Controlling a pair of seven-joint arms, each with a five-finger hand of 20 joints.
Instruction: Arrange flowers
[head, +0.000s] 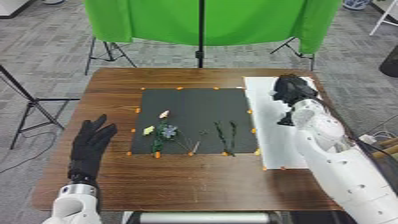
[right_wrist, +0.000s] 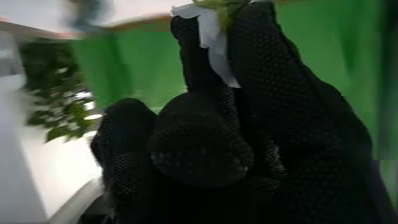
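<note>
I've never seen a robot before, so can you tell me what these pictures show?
This robot has two white arms and black gloves for hands. One picture looks down from its head; the other comes from its right wrist.

On the brown table are a dark mat and a white sheet. The mat holds pink, yellow and bluish flowers and green stems.

The left hand is open. The right hand seems to pinch something white and green; I can't tell what.
</note>
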